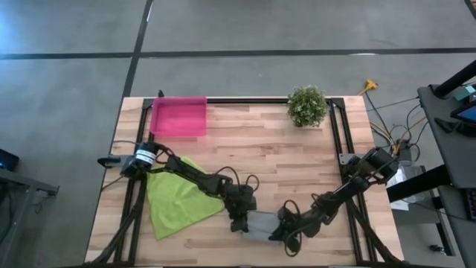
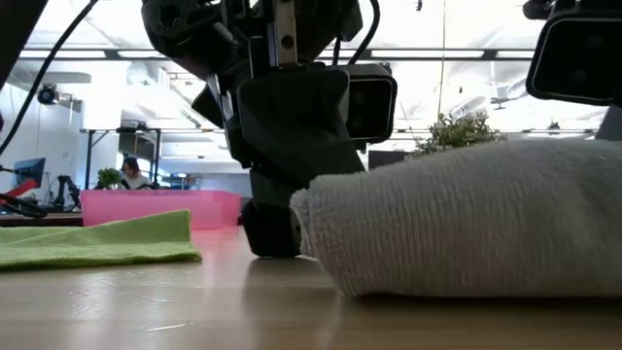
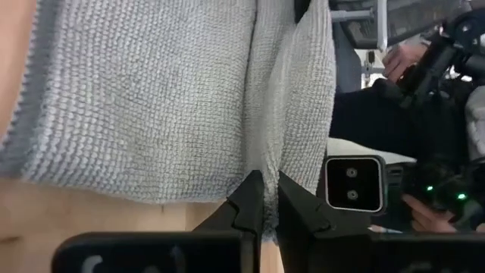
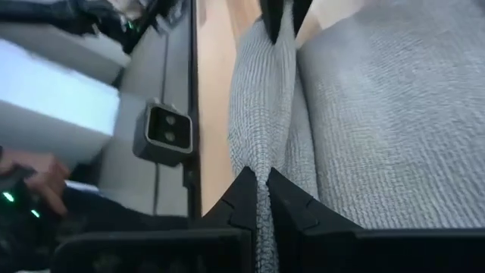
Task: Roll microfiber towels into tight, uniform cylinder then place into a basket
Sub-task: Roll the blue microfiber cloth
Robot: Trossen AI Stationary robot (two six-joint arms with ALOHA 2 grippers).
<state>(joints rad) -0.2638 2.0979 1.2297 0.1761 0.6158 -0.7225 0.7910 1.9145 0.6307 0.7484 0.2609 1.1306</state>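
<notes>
Both tools pinch the soft grey microfiber towel (image 1: 262,224) at the worktop's (image 1: 260,141) near edge: left tool (image 1: 239,222) clenched on its left end, right tool (image 1: 285,228) on its right.

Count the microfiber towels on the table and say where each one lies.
2. The green towel lies spread at the table's left near side. The grey towel lies at the near edge, pinched between the left claw and right claw.
</notes>
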